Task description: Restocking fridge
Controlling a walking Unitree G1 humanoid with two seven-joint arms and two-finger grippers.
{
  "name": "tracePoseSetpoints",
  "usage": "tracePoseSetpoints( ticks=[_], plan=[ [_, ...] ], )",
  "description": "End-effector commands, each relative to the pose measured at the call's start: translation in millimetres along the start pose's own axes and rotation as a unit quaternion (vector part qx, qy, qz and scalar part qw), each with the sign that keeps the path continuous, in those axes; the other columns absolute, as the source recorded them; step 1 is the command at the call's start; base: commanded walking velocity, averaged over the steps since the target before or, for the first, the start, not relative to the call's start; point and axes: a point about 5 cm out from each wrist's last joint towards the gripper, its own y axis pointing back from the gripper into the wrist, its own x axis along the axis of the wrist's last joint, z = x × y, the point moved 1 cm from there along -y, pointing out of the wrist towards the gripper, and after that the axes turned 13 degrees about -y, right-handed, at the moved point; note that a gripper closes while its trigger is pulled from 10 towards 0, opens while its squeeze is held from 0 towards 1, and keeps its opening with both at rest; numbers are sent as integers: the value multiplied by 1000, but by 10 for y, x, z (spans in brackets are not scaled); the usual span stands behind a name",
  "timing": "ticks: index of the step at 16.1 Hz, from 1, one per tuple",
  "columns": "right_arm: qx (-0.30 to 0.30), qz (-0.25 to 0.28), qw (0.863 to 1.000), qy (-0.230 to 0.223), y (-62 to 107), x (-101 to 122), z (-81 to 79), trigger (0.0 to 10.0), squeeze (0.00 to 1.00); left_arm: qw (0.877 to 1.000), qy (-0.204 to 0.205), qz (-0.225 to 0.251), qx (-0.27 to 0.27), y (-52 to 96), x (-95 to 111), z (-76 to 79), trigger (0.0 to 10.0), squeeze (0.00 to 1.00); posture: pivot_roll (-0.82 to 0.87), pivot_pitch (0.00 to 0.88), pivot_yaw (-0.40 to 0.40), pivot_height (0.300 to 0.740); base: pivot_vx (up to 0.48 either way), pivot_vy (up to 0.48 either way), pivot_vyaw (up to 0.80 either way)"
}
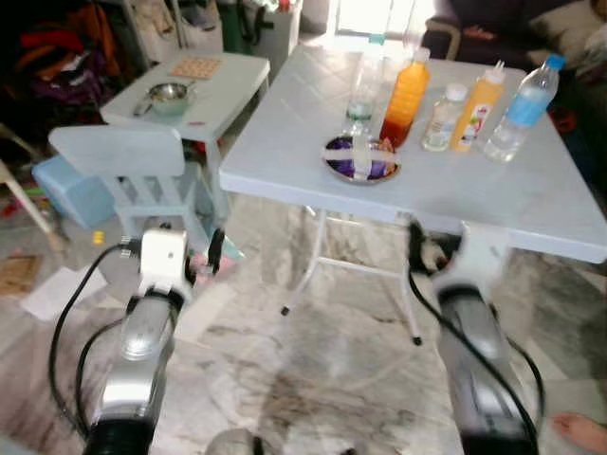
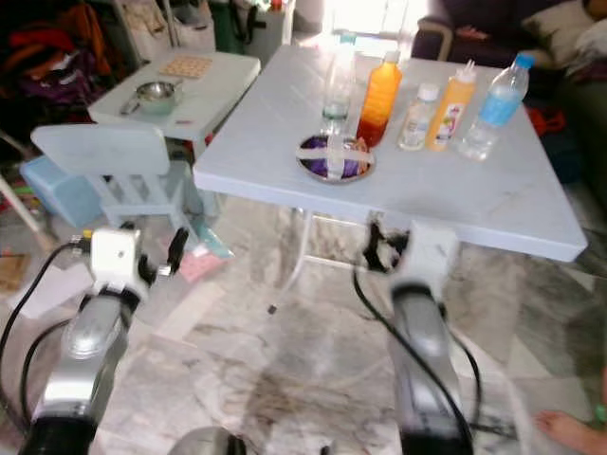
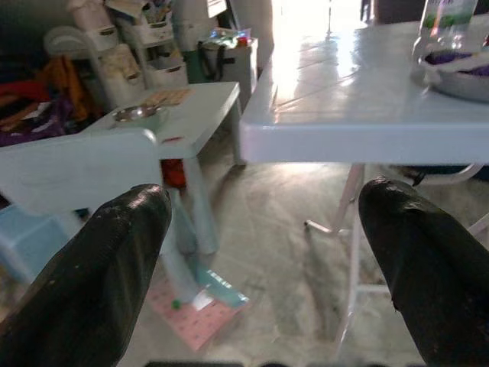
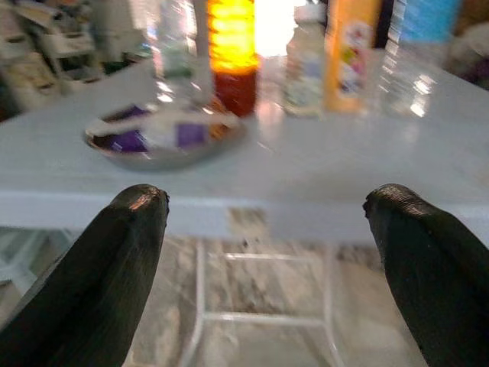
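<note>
Orange juice bottle [image 1: 406,99] upright on white table [image 1: 531,199], amber liquid, white cap. Left claw [image 3: 263,252], right claw [image 4: 267,252] apart, empty.

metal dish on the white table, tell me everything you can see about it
The metal dish is a shallow, round, silvery bowl with a thin rim, sitting flat near the front edge of the white table. It holds purple-wrapped items crossed by pale strips; what they are is too blurred to tell. A clear bottle and an orange bottle stand just behind it. Nothing grips it: the right gripper is open, low before the table edge, pointing toward it.
</note>
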Motion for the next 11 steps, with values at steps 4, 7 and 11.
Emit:
tracePoseSetpoints(
  ticks=[4, 7, 11],
  plan=[
    [-9, -13, 999, 30, 214, -56, 196, 10000, 0, 999, -11, -1, 41, 83, 0, -166, 10000, 0, 47, 0, 20, 740, 0, 0, 0],
    [2, -10, 999, 39, 167, -32, 131, 10000, 0, 1000, -8, -9, 15, 128, -4, -42, 10000, 0, 46, 0, 20, 740, 0, 0, 0],
    [7, -4, 999, 39, 142, 28, 111, 10000, 0, 1000, -9, -9, 7, 141, 14, -10, 10000, 0, 47, 0, 10, 740, 0, 0, 0]
  ],
)
